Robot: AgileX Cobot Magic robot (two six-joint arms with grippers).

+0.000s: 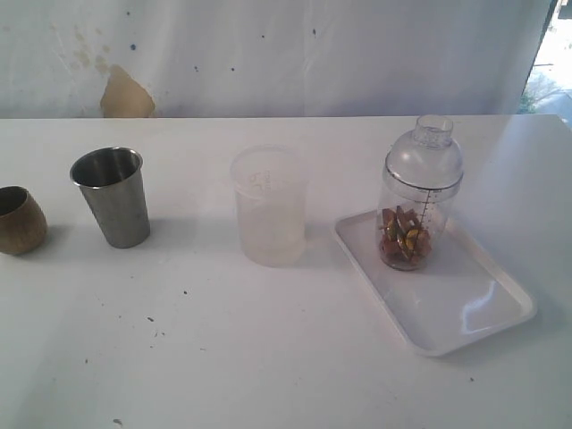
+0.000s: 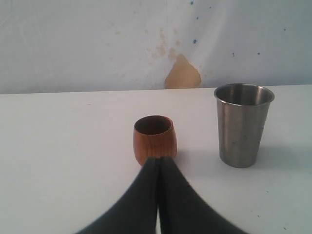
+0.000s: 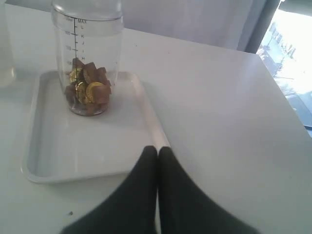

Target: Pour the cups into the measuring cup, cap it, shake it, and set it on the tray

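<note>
The clear measuring cup (image 1: 417,204), capped with a domed lid and holding brown and gold pieces, stands upright on the white tray (image 1: 465,308) at the right. The right wrist view shows the measuring cup (image 3: 88,58) on the tray (image 3: 53,146), with my right gripper (image 3: 157,150) shut and empty over the tray's rim. At the far left stand the steel tumbler (image 1: 113,196) and the wooden cup (image 1: 18,220). My left gripper (image 2: 159,160) is shut and empty just short of the wooden cup (image 2: 154,138), with the tumbler (image 2: 243,124) beside it. Neither gripper shows in the exterior view.
A frosted, faintly marked cup (image 1: 268,206) stands between the tumbler and the tray. A stained white backdrop (image 1: 125,94) runs behind the white table (image 1: 223,357). The table's edge (image 3: 287,97) lies beyond the tray on the window side.
</note>
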